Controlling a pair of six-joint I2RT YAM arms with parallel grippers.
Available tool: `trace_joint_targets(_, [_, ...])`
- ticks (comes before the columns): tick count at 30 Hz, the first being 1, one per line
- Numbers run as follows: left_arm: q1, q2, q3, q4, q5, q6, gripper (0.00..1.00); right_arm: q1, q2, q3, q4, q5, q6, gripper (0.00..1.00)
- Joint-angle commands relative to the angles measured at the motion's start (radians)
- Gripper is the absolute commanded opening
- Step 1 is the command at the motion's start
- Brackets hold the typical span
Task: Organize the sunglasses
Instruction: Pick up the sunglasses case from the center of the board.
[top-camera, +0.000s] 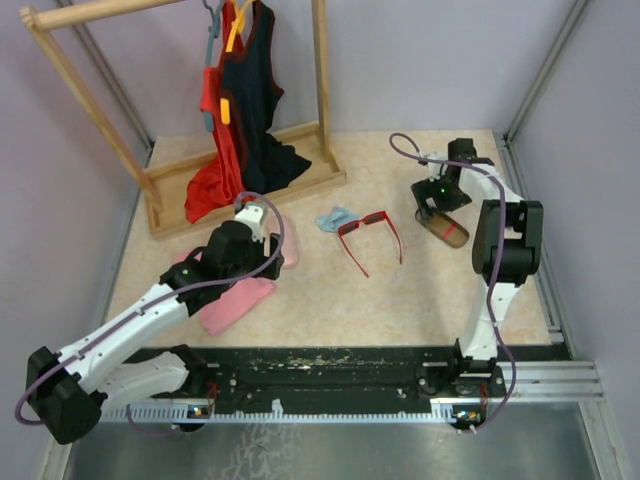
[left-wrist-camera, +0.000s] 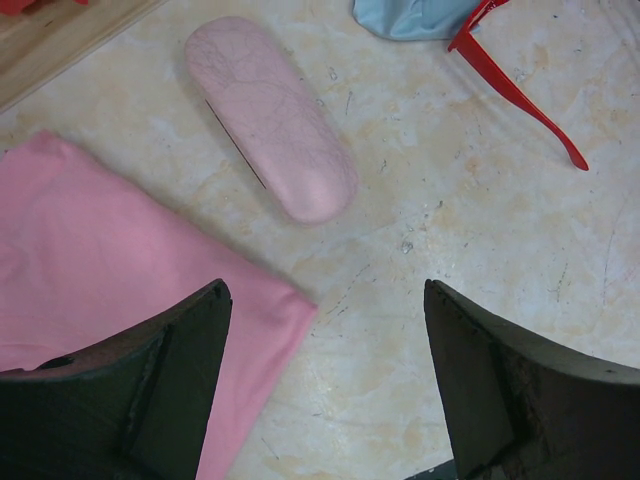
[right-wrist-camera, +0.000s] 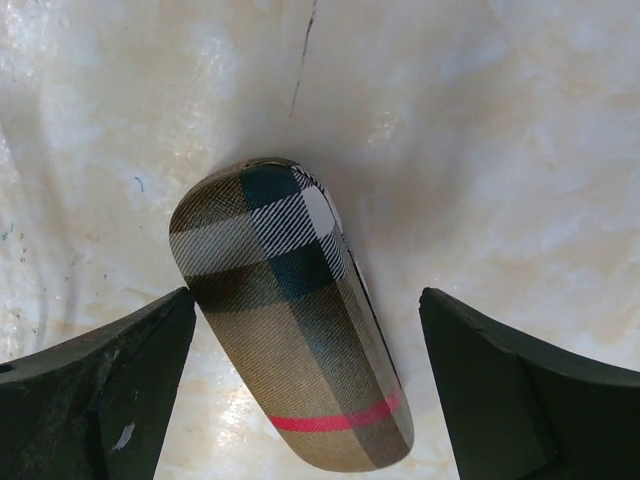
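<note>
The red sunglasses (top-camera: 370, 240) lie unfolded on the table's middle, one temple (left-wrist-camera: 515, 95) showing in the left wrist view. My left gripper (left-wrist-camera: 325, 288) is open above bare table, with a shut pink case (left-wrist-camera: 270, 120) ahead of it; in the top view it (top-camera: 270, 262) sits left of the sunglasses. My right gripper (right-wrist-camera: 307, 295) is open and straddles a shut brown plaid case (right-wrist-camera: 290, 320) with a red stripe. The left finger (right-wrist-camera: 150, 350) is close to the case and the right finger stands apart from it. In the top view this gripper (top-camera: 437, 205) hangs over that case (top-camera: 450, 232) at the right.
A light blue cloth (top-camera: 333, 217) lies touching the sunglasses' far side. A pink cloth (top-camera: 235, 300) lies under my left arm, its corner (left-wrist-camera: 100, 260) beside the left finger. A wooden clothes rack (top-camera: 250, 180) with red and black garments stands at the back left.
</note>
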Motion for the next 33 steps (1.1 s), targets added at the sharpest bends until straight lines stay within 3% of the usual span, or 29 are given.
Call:
trace_joint_targets(1, [0.001,0.012,0.002,0.045,-0.007,0.019,0.83,-0.003,0.027,0.046,-0.038,-0.058,-0.027,0.92])
trace_joint_targets(10, [0.003,0.011,-0.008,0.050,-0.006,0.020,0.83,-0.003,0.041,0.018,-0.034,-0.074,-0.010,0.80])
trace_joint_targets(19, [0.003,-0.009,-0.010,0.043,0.000,0.012,0.83,-0.003,-0.009,-0.001,-0.025,-0.050,0.046,0.43])
trace_joint_targets(24, [0.003,-0.039,-0.017,0.040,-0.003,0.003,0.83,-0.004,-0.114,-0.007,-0.002,-0.044,0.119,0.32])
trace_joint_targets(33, [0.003,-0.136,-0.039,0.018,-0.012,-0.049,0.83,0.001,-0.273,-0.050,-0.044,-0.272,0.279,0.21])
